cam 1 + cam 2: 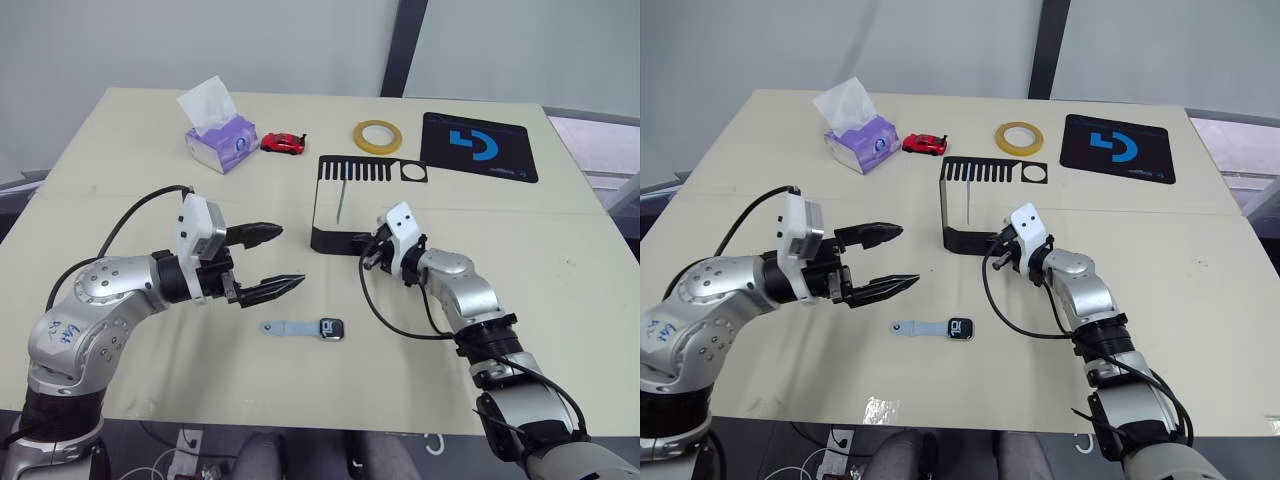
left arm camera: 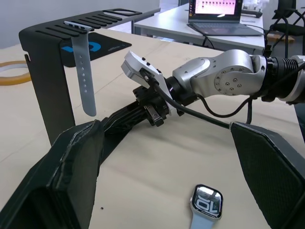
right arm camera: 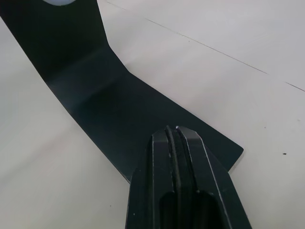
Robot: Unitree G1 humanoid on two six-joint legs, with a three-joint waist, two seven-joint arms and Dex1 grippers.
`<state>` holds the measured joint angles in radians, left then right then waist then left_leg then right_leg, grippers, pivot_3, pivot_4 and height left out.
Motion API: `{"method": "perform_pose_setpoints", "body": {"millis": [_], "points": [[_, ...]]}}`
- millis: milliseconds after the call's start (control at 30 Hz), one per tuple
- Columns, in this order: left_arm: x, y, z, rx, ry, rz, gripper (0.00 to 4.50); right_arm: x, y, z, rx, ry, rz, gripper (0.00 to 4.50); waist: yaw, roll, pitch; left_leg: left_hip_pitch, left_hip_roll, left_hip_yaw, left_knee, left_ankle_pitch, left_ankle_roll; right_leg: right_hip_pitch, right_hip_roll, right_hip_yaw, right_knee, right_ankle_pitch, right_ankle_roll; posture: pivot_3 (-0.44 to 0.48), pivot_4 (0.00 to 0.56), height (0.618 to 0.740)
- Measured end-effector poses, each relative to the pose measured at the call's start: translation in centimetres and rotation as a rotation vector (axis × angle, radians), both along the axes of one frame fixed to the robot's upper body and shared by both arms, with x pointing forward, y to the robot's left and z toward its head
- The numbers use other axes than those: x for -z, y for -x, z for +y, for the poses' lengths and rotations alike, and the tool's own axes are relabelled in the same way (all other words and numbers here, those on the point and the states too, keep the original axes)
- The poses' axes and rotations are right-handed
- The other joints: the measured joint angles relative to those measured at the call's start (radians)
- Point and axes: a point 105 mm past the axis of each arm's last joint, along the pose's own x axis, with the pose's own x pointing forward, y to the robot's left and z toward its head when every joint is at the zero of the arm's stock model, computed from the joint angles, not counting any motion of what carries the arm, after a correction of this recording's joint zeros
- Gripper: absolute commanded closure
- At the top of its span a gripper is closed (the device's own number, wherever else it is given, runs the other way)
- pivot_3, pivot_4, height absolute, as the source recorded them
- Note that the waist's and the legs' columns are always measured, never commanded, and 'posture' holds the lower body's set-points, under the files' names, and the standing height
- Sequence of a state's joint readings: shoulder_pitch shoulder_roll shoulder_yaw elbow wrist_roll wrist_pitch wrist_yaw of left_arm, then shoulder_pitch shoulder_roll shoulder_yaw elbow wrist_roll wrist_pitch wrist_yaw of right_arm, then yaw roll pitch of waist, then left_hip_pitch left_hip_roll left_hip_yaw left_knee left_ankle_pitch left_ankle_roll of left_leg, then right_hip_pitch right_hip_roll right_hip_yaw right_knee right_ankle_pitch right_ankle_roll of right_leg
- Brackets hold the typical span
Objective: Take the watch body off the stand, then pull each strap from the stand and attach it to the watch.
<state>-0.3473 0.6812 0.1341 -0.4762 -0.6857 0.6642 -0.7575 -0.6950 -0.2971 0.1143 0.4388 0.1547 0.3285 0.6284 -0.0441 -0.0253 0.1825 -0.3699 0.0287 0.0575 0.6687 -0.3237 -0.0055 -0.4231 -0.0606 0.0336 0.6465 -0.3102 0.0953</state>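
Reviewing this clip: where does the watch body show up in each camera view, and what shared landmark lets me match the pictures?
Left eye view: watch body on the table, one strap attached.
Right eye view: same spot, in front of the stand.
Left wrist view: near the bottom edge, between the open left gripper's fingers.
Right wrist view: not in it.
Shared landmark: the black stand.

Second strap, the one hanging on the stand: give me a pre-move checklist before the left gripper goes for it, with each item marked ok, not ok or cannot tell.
1. Second strap hangs free from a slot in the stand's top plate: ok.
2. Left gripper open, nothing between its fingers: ok.
3. Right gripper shut, fingertips pressed on the stand's flat foot to steady it: ok.
4. Watch body lying on the table with the first strap already joined: ok.
5. Watch body's free side ready to take the strap: cannot tell.
6. Path from left gripper to the strap unobstructed: ok, though the right gripper sits close beside it.
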Motion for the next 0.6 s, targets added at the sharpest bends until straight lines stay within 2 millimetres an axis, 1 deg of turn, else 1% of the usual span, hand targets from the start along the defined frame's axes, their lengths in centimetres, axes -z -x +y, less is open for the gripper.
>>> {"method": "perform_pose_setpoints", "body": {"millis": [33,133,200,267,300,333,433,600], "points": [[0.0,-0.1,-0.1,-0.01,0.006,-0.005,0.0,0.0,0.0,0.0,0.0,0.0,0.001,4.45,0.0,0.0,0.0,0.0,0.0,0.0,0.0,0.0,0.0,0.0,0.0,0.0,0.0,0.0,0.0,0.0,0.15,0.738],[0.3,-0.4,-1.9,-0.078,0.058,-0.023,0.0,0.1,0.1,-0.1,0.004,-0.001,0.013,4.45,0.0,0.0,0.0,0.001,0.0,0.0,0.0,0.0,0.0,0.001,0.0,0.0,0.0,0.0,0.001,0.0,0.15,0.738],[1.5,-0.9,-3.6,-0.172,0.092,-0.018,0.0,0.1,0.3,0.0,0.006,0.002,0.017,4.45,0.003,-0.001,-0.001,0.0,0.0,0.0,0.0,0.0,0.001,0.001,0.0,0.0,0.001,0.001,0.001,0.0,0.15,0.738],[2.8,-1.4,-4.9,-0.261,0.065,-0.022,0.0,0.2,0.8,0.0,0.004,0.005,0.024,4.45,0.008,-0.001,-0.001,0.0,0.0,0.0,0.0,0.0,0.001,0.001,0.0,0.001,0.0,0.001,0.001,0.0,0.15,0.738],[3.1,-1.5,-5.4,-0.284,0.058,-0.029,0.0,0.2,0.9,0.0,0.002,0.005,0.025,4.45,0.01,-0.001,-0.001,0.0,0.0,0.0,0.0,0.0,0.001,0.001,0.0,0.001,0.0,0.001,0.001,0.0,0.15,0.738],[3.2,-1.6,-6.0,-0.31,0.048,-0.047,0.0,0.3,1.2,0.0,0.002,0.008,0.03,4.45,0.01,-0.001,-0.001,0.0,0.0,0.0,0.0,0.0,0.001,0.001,0.0,0.001,-0.001,0.001,0.001,0.0,0.15,0.738],[2.6,-1.3,-7.6,-0.356,0.079,-0.09,0.0,0.4,1.6,0.0,0.006,0.011,0.04,4.45,0.012,-0.001,-0.001,0.001,0.0,0.001,0.0,-0.001,0.002,0.001,0.0,0.002,-0.001,0.001,0.001,0.0,0.15,0.738],[2.6,-1.4,-9.0,-0.409,0.098,-0.103,0.0,0.3,1.6,-0.1,0.017,0.019,0.046,4.45,0.013,-0.001,-0.001,0.002,0.0,0.002,0.0,-0.001,0.003,0.001,0.001,0.002,-0.002,0.001,0.001,0.0,0.15,0.738]]}}
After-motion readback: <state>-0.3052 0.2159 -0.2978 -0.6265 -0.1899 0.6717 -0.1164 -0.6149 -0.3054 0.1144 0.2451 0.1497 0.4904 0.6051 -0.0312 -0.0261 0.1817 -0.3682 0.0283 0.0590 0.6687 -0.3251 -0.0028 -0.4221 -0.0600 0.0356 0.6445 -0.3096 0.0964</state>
